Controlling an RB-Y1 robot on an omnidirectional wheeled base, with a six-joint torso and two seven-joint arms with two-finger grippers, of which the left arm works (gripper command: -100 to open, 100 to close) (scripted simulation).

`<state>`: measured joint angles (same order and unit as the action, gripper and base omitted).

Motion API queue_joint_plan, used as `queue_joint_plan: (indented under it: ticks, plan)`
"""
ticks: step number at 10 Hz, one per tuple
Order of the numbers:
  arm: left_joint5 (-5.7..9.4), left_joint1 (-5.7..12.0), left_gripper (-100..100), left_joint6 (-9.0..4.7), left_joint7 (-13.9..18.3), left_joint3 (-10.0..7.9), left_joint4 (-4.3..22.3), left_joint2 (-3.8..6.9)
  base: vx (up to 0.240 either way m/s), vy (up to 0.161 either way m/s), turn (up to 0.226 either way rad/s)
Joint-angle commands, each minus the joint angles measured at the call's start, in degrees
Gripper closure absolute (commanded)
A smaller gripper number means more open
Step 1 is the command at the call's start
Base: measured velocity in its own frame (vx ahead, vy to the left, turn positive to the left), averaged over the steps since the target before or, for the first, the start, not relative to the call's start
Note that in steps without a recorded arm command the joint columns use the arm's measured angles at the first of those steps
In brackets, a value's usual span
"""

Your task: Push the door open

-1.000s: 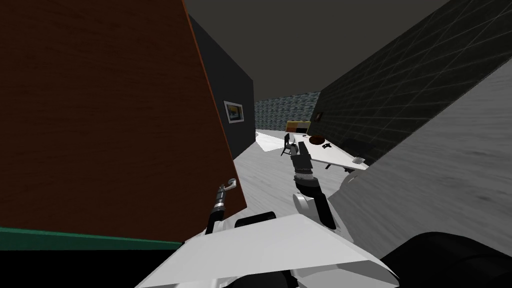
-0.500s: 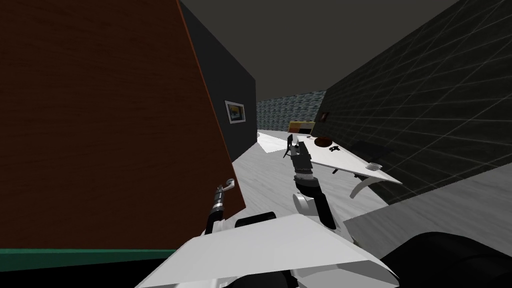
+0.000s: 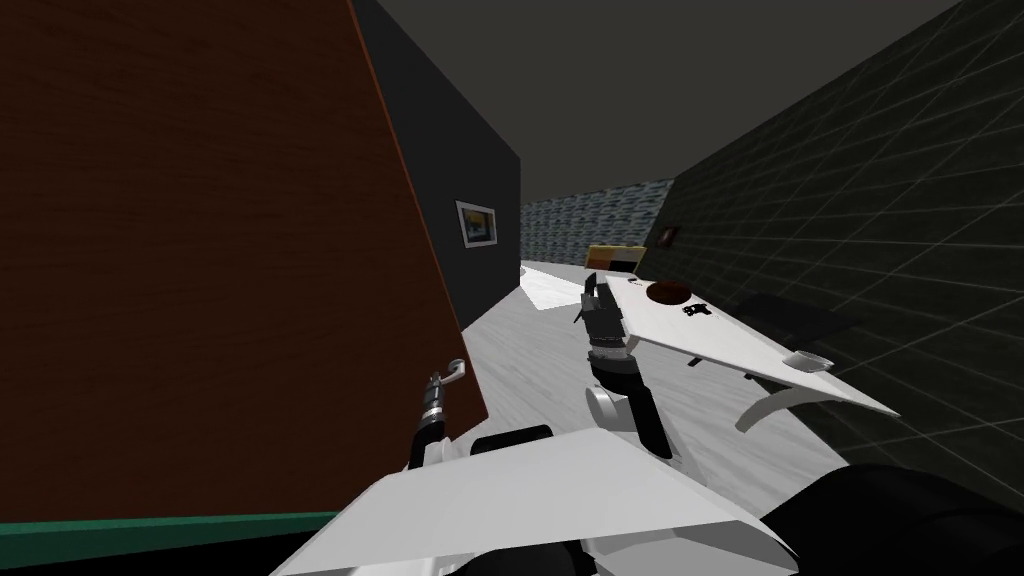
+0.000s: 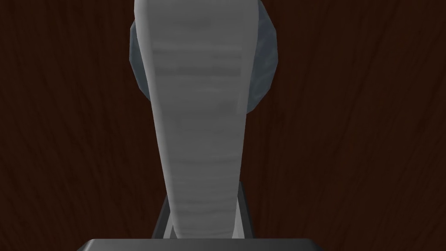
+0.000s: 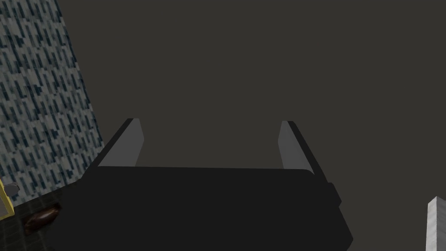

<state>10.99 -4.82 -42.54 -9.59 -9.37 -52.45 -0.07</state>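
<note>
- Fingers [image 4: 245,218] of the left gripper [image 4: 201,202] are being pressed narrowly against the two sides of a light grey, lever-shaped door handle [image 4: 200,130], so the handle is being held between them.
- The lever is running straight away from the gripper's dark body towards a round grey-blue rosette [image 4: 266,65], which is lying flat on the panel.
- A dark brown, wood-grained door [image 3: 220,250] is standing directly ahead of the gripper and is being met through the handle alone. In the head view the handle is being shown low at the door's free edge, with the panel on the robot's left.
- The door is being judged partly swung, since pale grey floor [image 3: 530,360] and a white table [image 3: 720,335] are being shown past its edge.
- The push is probably being done best with the clamp kept firm, the force sent square to the panel, and the wrist allowed to turn along the hinge arc, so the lever is not being twisted or let slip.
- The right gripper [image 5: 209,144] is being carried wide open, well apart from the door.
</note>
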Motion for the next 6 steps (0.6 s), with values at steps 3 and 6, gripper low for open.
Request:
queue_joint_plan:
  ticks: [3, 6]
  plan:
    - [0.59, 0.46, 100, -0.18, -0.8, -1.39, -0.2, -2.57, 0.149, -0.091, 0.078]
    - [1.79, -0.36, 100, -0.02, -1.2, -3.68, -0.8, 0.82, 0.143, -0.033, 0.057]
